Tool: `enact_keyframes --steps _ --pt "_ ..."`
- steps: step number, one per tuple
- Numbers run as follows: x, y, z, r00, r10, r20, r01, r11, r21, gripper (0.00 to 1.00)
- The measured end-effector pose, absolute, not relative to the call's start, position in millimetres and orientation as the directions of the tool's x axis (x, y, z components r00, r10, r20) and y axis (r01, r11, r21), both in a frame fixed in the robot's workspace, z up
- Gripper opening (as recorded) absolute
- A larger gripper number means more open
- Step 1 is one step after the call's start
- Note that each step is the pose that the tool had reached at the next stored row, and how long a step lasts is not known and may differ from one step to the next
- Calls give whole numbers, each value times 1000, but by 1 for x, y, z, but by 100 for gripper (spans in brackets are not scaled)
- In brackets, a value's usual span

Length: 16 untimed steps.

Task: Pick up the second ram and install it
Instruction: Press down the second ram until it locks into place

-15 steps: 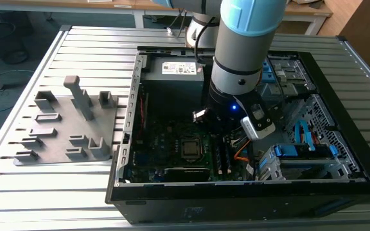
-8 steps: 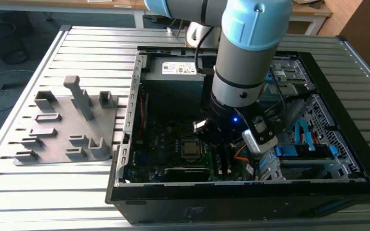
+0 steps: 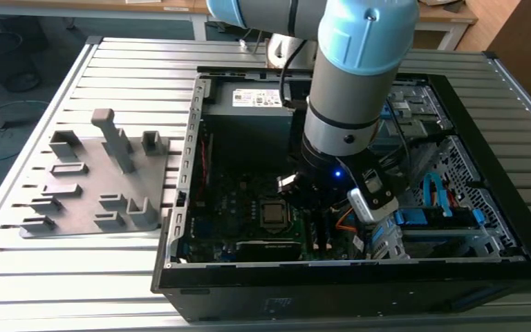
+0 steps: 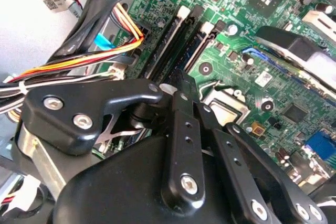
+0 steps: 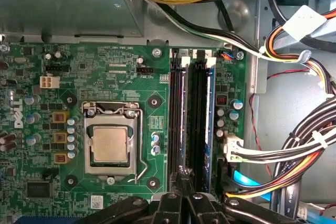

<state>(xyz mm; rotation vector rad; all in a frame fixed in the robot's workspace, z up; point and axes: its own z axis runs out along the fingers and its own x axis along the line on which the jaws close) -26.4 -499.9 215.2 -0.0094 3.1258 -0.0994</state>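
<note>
My gripper (image 5: 184, 178) is down inside the open computer case (image 3: 191, 207), low over the green motherboard (image 5: 105, 72). Its black fingers (image 4: 181, 85) are closed together, with the tips at one end of the row of memory slots (image 5: 191, 108). A thin blue-green strip, which I take for the second ram (image 5: 209, 129), stands edge-up in one of those slots and shows again in the second wrist view (image 4: 195, 53). I cannot tell whether the fingertips touch it. In the exterior view the arm's wrist (image 3: 339, 176) hides the fingers.
The processor socket (image 5: 109, 142) lies beside the slots. Bundles of coloured cables (image 5: 294, 145) run close on the slots' other side. A grey holder block (image 3: 99, 176) lies on the slatted table at the exterior view's left. The power supply (image 3: 252, 100) sits at the case's far end.
</note>
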Motion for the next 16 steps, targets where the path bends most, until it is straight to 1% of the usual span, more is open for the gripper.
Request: enact_keyframes --steps 6,11,16 --pt "-26 -500 233 -1000 -6 -14 -6 998 -62 10" --pt "-26 -497 237 -1000 -6 -14 -6 999 -45 10" --pt "-26 -497 248 -1000 -6 -15 -5 999 -36 10"
